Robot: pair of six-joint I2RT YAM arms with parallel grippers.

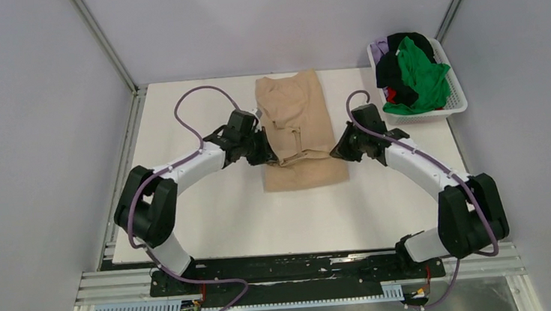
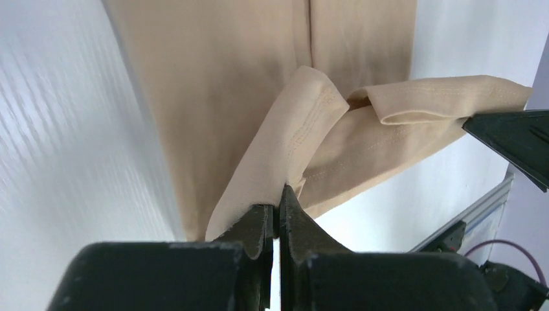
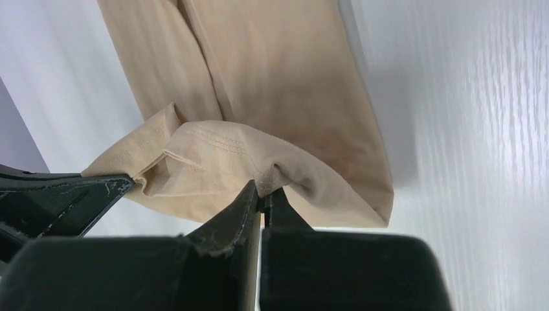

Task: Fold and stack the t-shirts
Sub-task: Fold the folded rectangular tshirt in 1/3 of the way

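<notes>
Left arm [image 1: 183, 169] and right arm [image 1: 416, 162] bowed inward, elbows out, wrists facing each other. Left fingers [image 2: 256, 227] and right fingers [image 3: 243, 210] both clamped tight on shirt [image 1: 290, 101].

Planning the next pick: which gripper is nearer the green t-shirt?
Right. The right gripper is left of the green t-shirt, toward the bases; the left gripper is farther left.

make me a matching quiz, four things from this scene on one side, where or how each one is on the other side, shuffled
1. large tan-beige cloth t-shirt
2. bright green cloth t-shirt
3. white latticed plastic basket
4. left gripper

a. heaped in the basket
b. at the far right corner of the table
c. shut on the tan shirt's lifted edge
d. lying down the table's middle

Pairs: 1-d, 2-a, 3-b, 4-c
</notes>
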